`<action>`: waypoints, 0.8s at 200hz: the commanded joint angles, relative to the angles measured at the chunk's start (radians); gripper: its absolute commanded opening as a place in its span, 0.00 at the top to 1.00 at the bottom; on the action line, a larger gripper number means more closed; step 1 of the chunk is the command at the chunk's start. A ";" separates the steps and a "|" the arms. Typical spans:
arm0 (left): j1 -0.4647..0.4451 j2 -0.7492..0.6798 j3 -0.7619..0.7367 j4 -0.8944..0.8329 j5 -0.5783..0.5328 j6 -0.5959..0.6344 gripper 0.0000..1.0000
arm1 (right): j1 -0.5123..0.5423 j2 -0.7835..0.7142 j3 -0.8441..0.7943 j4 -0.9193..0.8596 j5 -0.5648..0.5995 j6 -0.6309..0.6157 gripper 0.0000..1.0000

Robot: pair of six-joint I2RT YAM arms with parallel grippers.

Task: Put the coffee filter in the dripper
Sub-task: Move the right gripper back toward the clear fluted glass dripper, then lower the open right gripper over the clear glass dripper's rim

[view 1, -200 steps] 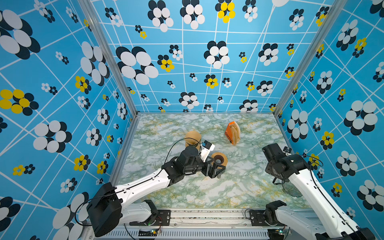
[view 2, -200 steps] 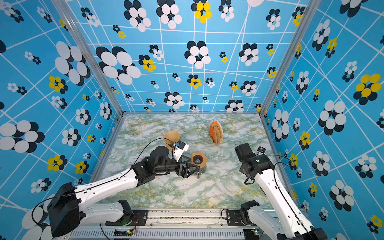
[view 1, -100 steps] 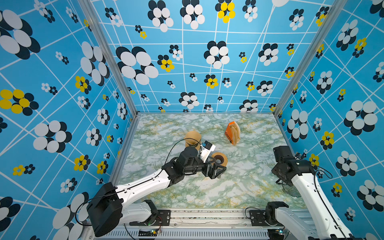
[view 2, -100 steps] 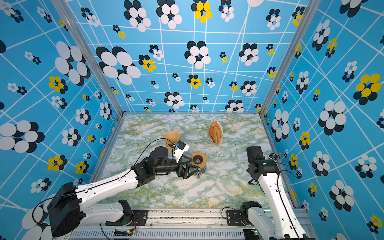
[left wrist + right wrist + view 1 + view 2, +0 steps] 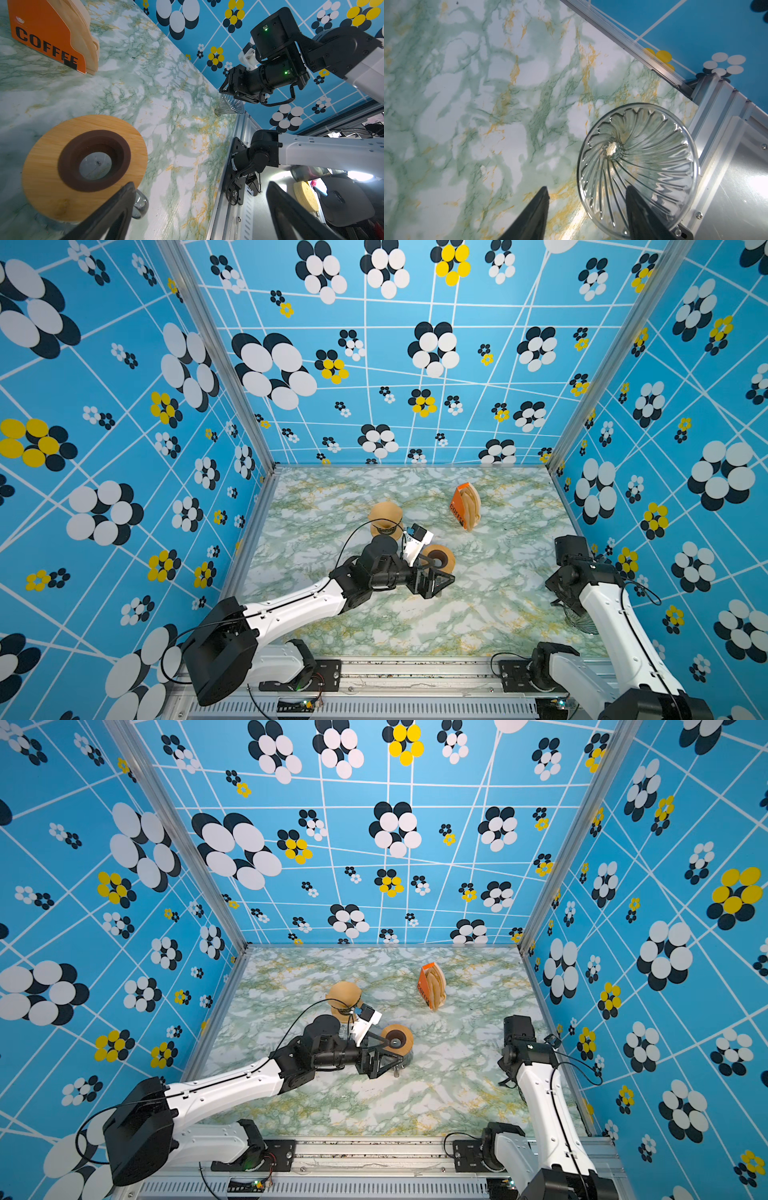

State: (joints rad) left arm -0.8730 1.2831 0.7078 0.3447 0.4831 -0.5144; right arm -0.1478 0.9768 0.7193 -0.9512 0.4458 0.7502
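Two hands are working, and neither is touching a filter. I am keeping the left hand [image 5: 199,188] spread wide beside the round wooden stand with the brown ring [image 5: 41,164] at the centre of the marble-patterned bench [image 5: 415,622]. The right hand [image 5: 586,188] is hanging with its fingers parted astride the rim of the clear ribbed glass dripper [image 5: 637,164] at four o'clock, gripping nothing, probably lining up to lift it. The tan paper coffee filters [image 5: 473,506] are sitting in their orange holder [image 5: 457,506] at one o'clock. Compared with a second ago, the right arm is standing nearer that corner, while the left looks unchanged.
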 commanded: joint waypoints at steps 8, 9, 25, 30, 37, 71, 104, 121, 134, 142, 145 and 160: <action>-0.007 -0.001 -0.003 0.015 0.012 -0.005 0.01 | -0.027 0.026 -0.032 0.059 -0.023 -0.031 0.40; -0.007 -0.002 -0.002 0.015 0.012 -0.005 0.01 | -0.027 0.026 -0.032 0.060 -0.023 -0.031 0.40; -0.006 -0.007 0.005 -0.010 0.002 0.008 0.01 | -0.037 0.044 -0.041 0.077 -0.027 -0.035 0.42; -0.005 -0.009 0.007 -0.016 -0.002 0.011 0.01 | -0.037 0.048 -0.043 0.081 -0.027 -0.036 0.43; -0.006 -0.012 0.008 -0.022 -0.005 0.014 0.01 | -0.038 0.054 -0.045 0.085 -0.024 -0.036 0.44; -0.006 -0.015 0.015 -0.035 -0.008 0.017 0.01 | -0.039 0.085 -0.056 0.106 -0.018 -0.037 0.46; -0.006 -0.014 0.016 -0.039 -0.006 0.017 0.01 | -0.041 0.109 -0.069 0.125 -0.019 -0.037 0.49; -0.006 -0.016 0.017 -0.040 -0.008 0.017 0.01 | -0.042 0.111 -0.073 0.131 -0.018 -0.037 0.51; -0.006 -0.016 0.018 -0.042 -0.006 0.017 0.01 | -0.042 0.112 -0.073 0.133 -0.018 -0.037 0.52; -0.007 -0.015 0.019 -0.044 -0.006 0.017 0.01 | -0.042 0.112 -0.075 0.135 -0.018 -0.038 0.52; -0.006 -0.016 0.019 -0.043 -0.006 0.017 0.01 | -0.042 0.113 -0.074 0.135 -0.019 -0.037 0.53; -0.006 -0.013 0.022 -0.046 -0.006 0.019 0.01 | -0.043 0.115 -0.073 0.136 -0.022 -0.039 0.55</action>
State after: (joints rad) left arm -0.8730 1.2812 0.7078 0.3126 0.4789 -0.5125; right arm -0.1848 1.0859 0.6586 -0.8211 0.4278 0.7174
